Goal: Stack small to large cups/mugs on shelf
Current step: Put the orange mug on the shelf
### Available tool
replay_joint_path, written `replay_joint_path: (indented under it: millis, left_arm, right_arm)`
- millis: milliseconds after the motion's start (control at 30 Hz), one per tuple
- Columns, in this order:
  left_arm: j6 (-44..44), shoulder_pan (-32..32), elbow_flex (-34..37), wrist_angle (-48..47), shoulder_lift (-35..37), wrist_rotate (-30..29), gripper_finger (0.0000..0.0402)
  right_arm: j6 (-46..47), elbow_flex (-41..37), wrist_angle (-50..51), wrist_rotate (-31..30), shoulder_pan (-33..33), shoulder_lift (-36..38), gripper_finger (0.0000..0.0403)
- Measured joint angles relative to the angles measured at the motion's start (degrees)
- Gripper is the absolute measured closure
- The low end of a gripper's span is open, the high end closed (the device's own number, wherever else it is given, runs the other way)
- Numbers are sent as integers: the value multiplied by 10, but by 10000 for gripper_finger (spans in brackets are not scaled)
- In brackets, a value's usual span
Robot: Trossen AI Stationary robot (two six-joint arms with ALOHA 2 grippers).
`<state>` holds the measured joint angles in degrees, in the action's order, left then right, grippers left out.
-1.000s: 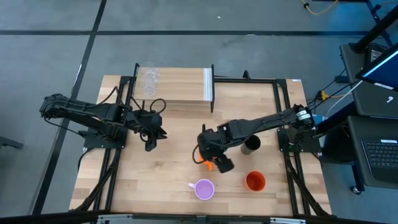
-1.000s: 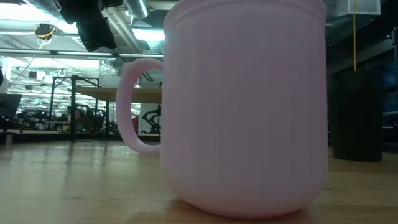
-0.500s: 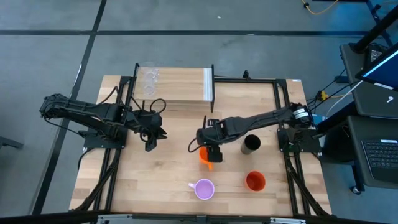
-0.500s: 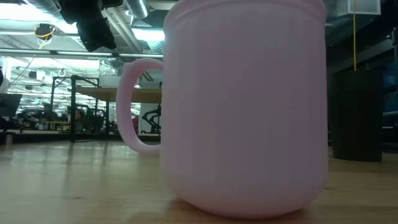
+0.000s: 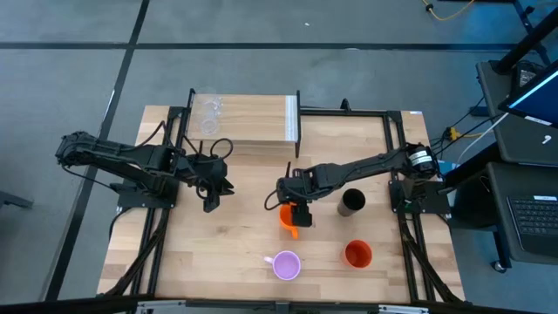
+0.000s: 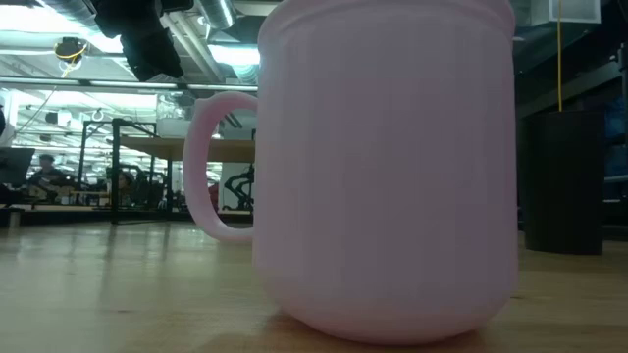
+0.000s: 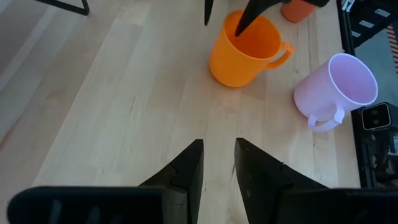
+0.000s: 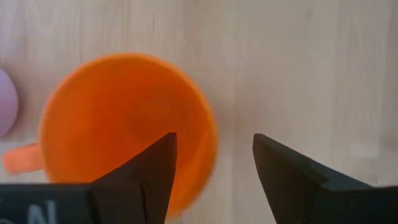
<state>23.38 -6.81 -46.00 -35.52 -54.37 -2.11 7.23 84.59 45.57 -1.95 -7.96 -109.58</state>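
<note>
Clear glass is all that is sitting on the shelf so far: the two clear glasses are standing close together at its far left corner, apparently nested or side by side, which I cannot settle from above. Four vessels are waiting down on the table: the orange mug near the middle, the lilac mug close to the front edge, the black tumbler to the right, and the red-orange cup in front of that. I am judging the task as less than half done, with most of the stacking lying ahead.

The right gripper is hanging directly over the orange mug, its jaws standing wide apart and straddling the rim on one side, one finger over the inside and the other over the bare wood outside the wall. They are not closing on the wall, so nothing is being held; whether a finger is touching the rim I cannot tell.

The left gripper is waiting over bare table to the left of the orange mug, well apart from it, its jaws parted only narrowly and gripping nothing
</note>
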Motion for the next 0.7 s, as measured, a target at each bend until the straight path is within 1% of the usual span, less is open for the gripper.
replay_joint_path:
  millis: [233, 367, 433, 533, 633, 700]
  left_arm:
    - [0, 0, 0, 0, 0, 0, 315]
    - [0, 0, 0, 0, 0, 0, 315]
    - [0, 0, 0, 0, 0, 0, 315]
    - [0, 0, 0, 0, 0, 0, 315]
    - [0, 0, 0, 0, 0, 0, 315]
    - [0, 0, 0, 0, 0, 0, 315]
  right_arm:
    - [0, -60, -71, 2, 0, 0, 189]
    - [-2, -65, -77, 1, 0, 0, 191]
    - [-10, -65, -77, 1, 0, 0, 200]
    - [-30, -65, -79, 1, 0, 0, 237]
    - [-50, -64, -82, 1, 0, 0, 293]
    - [-64, -64, -85, 0, 0, 0, 338]
